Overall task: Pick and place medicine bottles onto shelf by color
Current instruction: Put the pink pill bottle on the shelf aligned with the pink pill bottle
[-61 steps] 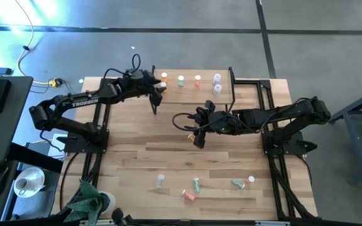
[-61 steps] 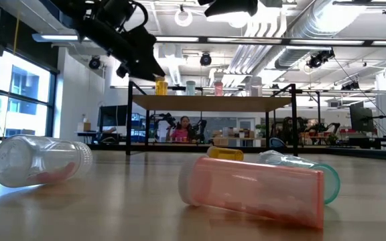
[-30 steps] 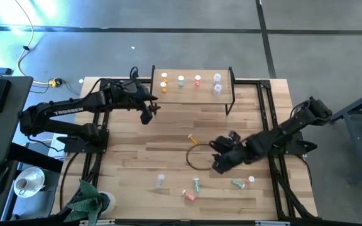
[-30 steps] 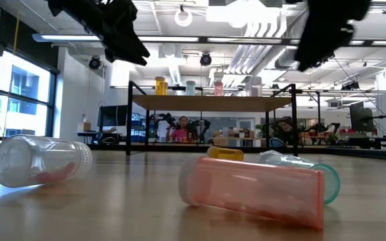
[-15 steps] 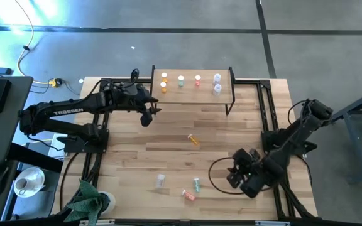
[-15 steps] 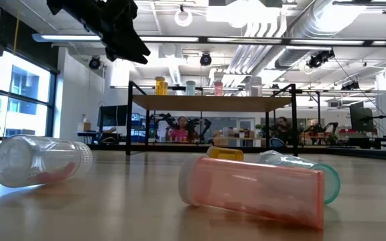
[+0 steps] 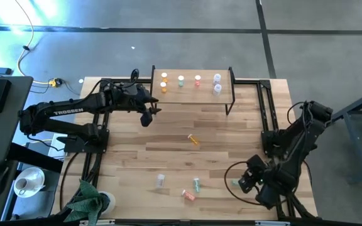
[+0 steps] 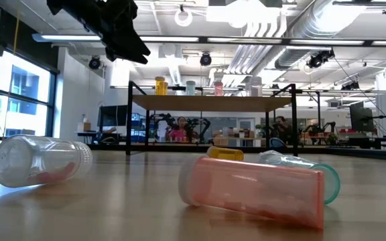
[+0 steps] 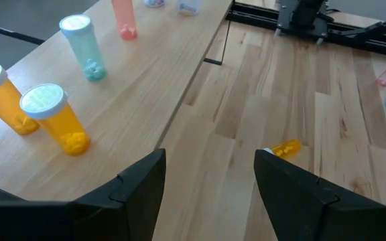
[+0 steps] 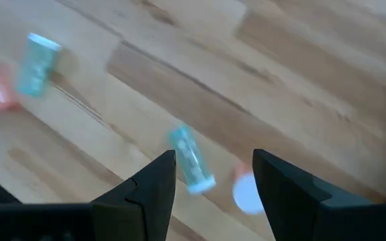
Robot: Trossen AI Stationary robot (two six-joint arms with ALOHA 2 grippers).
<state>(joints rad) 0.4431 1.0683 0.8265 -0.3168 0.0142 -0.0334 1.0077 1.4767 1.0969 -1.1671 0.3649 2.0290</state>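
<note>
Two orange medicine bottles [image 9: 49, 117], a green one [image 9: 86, 47], a pink one [image 9: 124, 17] and clear ones [image 7: 217, 83] stand upright on the shelf [image 7: 193, 95]. My left gripper [image 9: 210, 194] hangs open and holds nothing, off the shelf's near left corner [image 7: 146, 116]. On the table lie an orange bottle [image 7: 193, 139], a clear one [image 7: 161, 180], a green one [image 7: 197, 184] and a pink one [image 7: 188, 195]. My right gripper [image 10: 213, 187] is open above the near right of the table [image 7: 249, 181], over a green bottle [image 10: 189, 161] lying on its side and a pink white-capped one [image 10: 246, 191].
The shelf's black legs [image 7: 230, 100] stand at the table's far middle. Black frame rails [image 7: 266, 113] run along both sides of the table. A green potted plant stands at the near left corner. Bare wood [image 7: 168, 154] stretches between the shelf and the lying bottles.
My right gripper has swung from the table's middle right toward the near right corner, sinking a good way and rolling about its own axis, still open. It has left the low view. No bottle has moved.
</note>
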